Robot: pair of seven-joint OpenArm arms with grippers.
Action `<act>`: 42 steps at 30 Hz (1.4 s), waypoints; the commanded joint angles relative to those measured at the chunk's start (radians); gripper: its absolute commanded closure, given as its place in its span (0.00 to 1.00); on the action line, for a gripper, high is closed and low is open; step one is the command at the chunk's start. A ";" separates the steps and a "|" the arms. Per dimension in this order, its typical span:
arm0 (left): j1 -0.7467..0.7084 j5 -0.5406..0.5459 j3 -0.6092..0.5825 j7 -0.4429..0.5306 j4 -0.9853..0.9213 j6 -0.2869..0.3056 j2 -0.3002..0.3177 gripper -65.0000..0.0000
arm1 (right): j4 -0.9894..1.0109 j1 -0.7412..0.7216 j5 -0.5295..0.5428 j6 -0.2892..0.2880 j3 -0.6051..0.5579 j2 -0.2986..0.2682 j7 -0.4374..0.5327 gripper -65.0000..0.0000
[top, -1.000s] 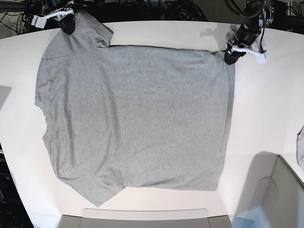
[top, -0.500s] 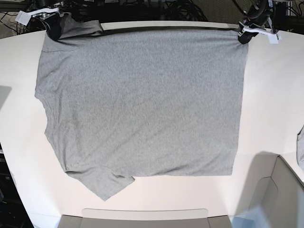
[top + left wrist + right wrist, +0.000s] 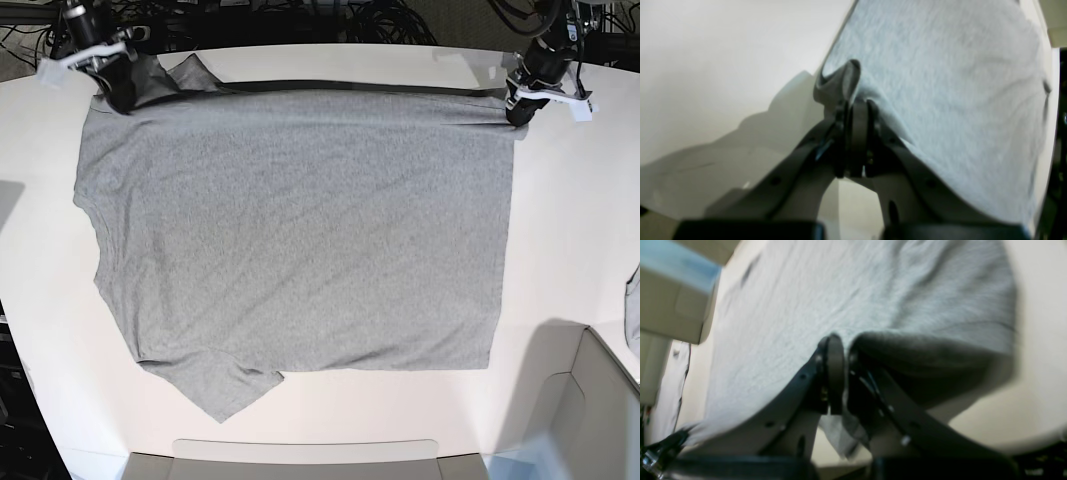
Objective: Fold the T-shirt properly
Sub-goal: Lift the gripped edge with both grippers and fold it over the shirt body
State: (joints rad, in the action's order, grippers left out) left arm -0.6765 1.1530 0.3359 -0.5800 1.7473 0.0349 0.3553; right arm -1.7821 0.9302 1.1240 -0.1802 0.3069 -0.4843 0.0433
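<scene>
Left gripper (image 3: 853, 110): jaws pressed together, pinching a bunched corner of the T-shirt (image 3: 290, 230) at its far edge, base-view right.
Right gripper (image 3: 840, 353): jaws pressed together on the shirt's other far corner, beside a sleeve, fabric drooping below the fingers.
T-shirt: plain grey side up, spread flat on the white table (image 3: 570, 240), far edge stretched between both grippers, near sleeve sticking out flat.

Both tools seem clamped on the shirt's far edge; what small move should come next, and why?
Probably lower that edge and release. The left tool and right tool each pinch a far corner of the T-shirt, which is spread nearly flat on the table.
</scene>
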 commanded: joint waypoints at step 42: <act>0.687 -0.229 -0.071 -0.216 -0.330 -0.183 0.014 1.00 | 0.376 -0.975 -0.888 -0.190 0.243 0.252 -0.665 1.00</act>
State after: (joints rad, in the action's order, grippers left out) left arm -0.0097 0.9276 0.2562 -0.8185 1.4021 -0.1520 0.3500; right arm -1.3869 -0.0235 0.2295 -0.3706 0.5434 -0.2142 -0.6514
